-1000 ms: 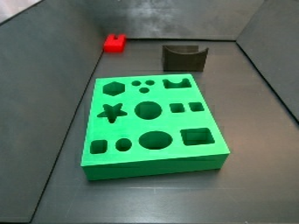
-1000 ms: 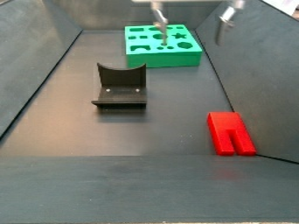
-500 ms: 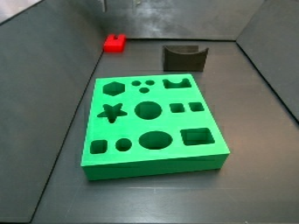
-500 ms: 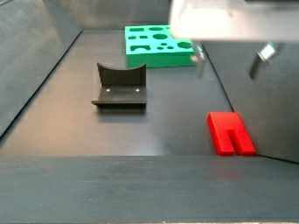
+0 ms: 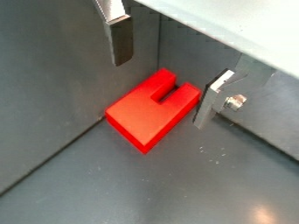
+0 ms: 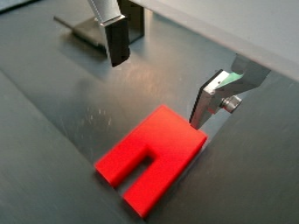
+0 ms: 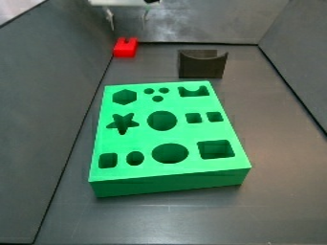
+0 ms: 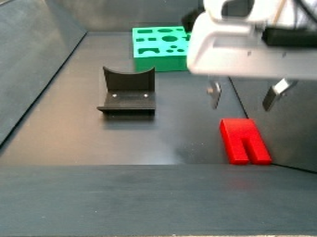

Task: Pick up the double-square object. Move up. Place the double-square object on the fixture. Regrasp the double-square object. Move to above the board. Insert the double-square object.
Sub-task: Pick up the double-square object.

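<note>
Moved in since half a second ago: gripper (image 8: 242, 95), jaws apart, above small bright red U-shaped object (image 8: 246, 141). Advice: descend centred, straddle block squarely, then close.

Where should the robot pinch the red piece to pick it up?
Probably from straight above, across its two long outer sides. The red piece lies flat on the floor, one long side close to the wall, and a slot splits one end into two prongs; pinching the solid end looks safer. The gripper hangs open above it, a finger on either side.
</note>
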